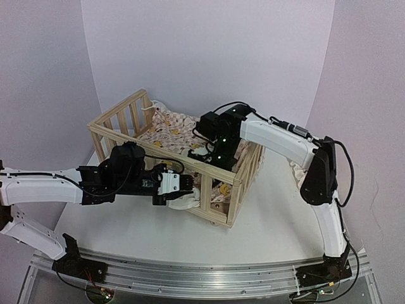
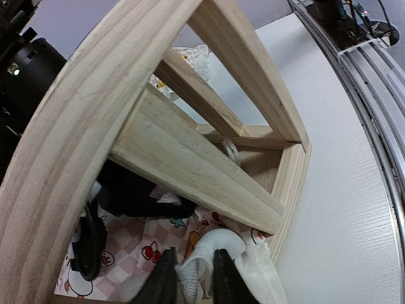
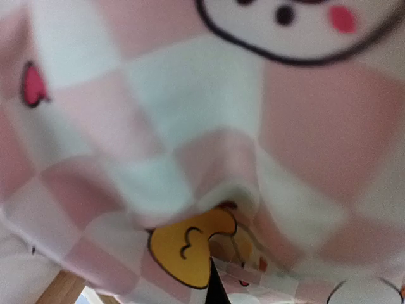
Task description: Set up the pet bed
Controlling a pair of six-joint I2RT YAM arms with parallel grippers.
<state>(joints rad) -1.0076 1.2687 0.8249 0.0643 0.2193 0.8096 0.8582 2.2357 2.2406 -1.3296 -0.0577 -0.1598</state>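
Observation:
The pet bed [image 1: 120,114] is a light-wood slatted frame in the middle of the table, and its rails fill the left wrist view [image 2: 183,158]. Inside lies the pink-checkered duck cushion [image 1: 169,130]. My left gripper [image 1: 185,184] reaches in at the bed's near side. Its fingers are slightly parted [image 2: 195,282], with a fold of the cushion's white edge [image 2: 218,247] between them. My right gripper [image 1: 203,154] is down inside the bed, pressed into the cushion [image 3: 190,126]. Only one dark fingertip [image 3: 218,290] shows, and the fabric puckers at it.
The right arm's forearm [image 1: 278,140] crosses over the bed's right railing. A scrap of pale fabric [image 1: 295,170] shows on the table behind the right arm. The metal base rail [image 1: 202,272] runs along the near table edge.

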